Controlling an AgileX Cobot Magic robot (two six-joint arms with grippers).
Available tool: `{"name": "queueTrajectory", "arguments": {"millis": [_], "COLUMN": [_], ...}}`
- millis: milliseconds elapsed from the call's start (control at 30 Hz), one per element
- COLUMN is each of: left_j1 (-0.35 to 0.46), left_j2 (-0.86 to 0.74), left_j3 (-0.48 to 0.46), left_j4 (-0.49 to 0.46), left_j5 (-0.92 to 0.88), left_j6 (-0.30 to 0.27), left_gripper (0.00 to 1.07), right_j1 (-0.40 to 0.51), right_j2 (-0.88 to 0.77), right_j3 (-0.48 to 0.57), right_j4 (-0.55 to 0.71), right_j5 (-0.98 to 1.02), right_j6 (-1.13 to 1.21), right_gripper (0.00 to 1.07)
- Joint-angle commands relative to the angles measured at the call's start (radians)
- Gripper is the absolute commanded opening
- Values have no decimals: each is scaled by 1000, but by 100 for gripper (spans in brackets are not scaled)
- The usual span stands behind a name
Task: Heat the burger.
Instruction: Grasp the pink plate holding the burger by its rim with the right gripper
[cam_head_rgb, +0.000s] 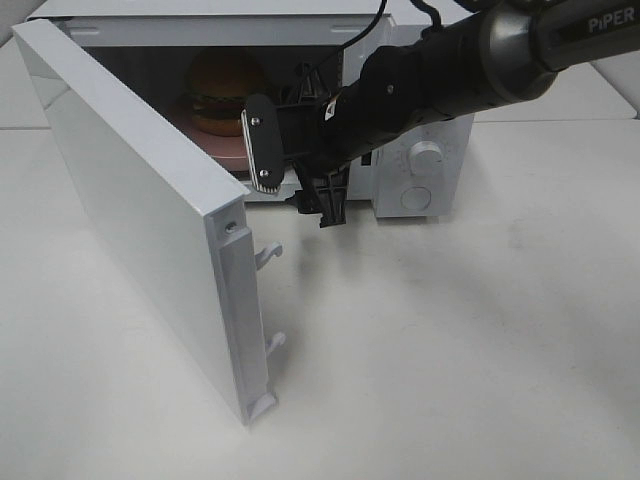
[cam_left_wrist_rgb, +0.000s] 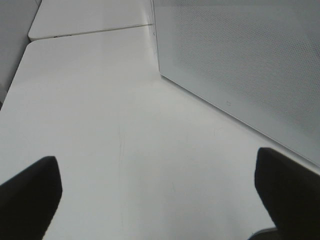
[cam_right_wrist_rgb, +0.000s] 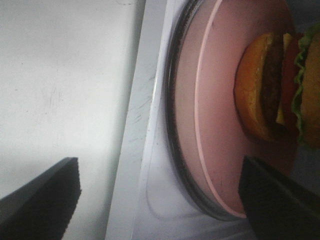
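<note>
The burger sits on the pink plate inside the microwave, upper centre of the exterior view. The right claw is released and empty at the opening. The left claw is released beside the door. Clear the opening fully before swinging the door shut.

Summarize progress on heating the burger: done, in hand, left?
Done: the burger sits on the pink plate inside the microwave. In hand: the right gripper hangs open and empty at the cavity mouth; the left gripper is open over the table by the door. Left: the door stands wide open, so shutting it and probably setting the dials.
</note>
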Motion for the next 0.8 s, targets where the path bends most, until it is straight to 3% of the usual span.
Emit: {"name": "queueTrajectory", "arguments": {"millis": [33, 800], "left_j1": [2, 2], "left_j2": [-4, -4], "left_j3": [1, 1], "left_j4": [-4, -4], "left_j5": [3, 3], "left_j6": [-5, -5], "left_gripper": [98, 98], "right_j1": [14, 16], "right_j2": [35, 212], "right_j3": [-57, -379], "right_j4": [-53, -83], "right_j5": [34, 245], "right_j6": [42, 91], "right_gripper": [84, 82]}}
